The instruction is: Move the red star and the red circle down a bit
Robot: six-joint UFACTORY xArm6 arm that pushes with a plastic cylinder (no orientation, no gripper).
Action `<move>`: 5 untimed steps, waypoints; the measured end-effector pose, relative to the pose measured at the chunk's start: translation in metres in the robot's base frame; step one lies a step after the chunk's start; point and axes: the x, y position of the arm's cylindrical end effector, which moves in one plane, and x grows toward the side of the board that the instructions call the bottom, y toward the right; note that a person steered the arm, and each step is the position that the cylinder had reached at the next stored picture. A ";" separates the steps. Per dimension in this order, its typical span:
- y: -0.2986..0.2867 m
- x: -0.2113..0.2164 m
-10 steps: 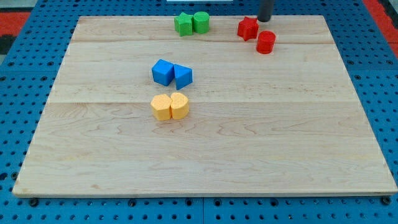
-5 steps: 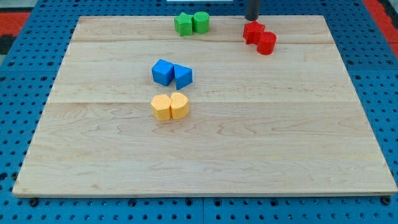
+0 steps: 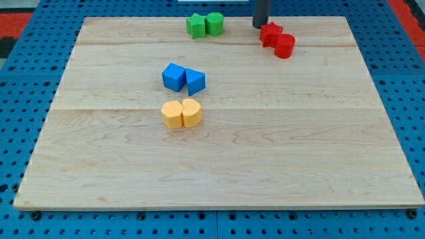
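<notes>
Eight blocks sit on the pale wooden board [image 3: 265, 146] over blue pegboard [image 3: 26, 66]; no claw shows.

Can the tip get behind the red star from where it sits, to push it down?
Probably yes: my tip sits just up-left of the red star, nothing between them. The red circle touches the star's lower right.

Red star [image 3: 270, 33] touching red circle [image 3: 284, 46], top right.

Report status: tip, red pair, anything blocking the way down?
My tip at the view's top, just upper-left of the red star. Red star touching red circle. Board below them bare; the blue, yellow and green pairs sit off to the view's left.
</notes>
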 end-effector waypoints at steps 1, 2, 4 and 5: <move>0.002 0.006; 0.002 0.016; 0.028 0.017; 0.032 0.024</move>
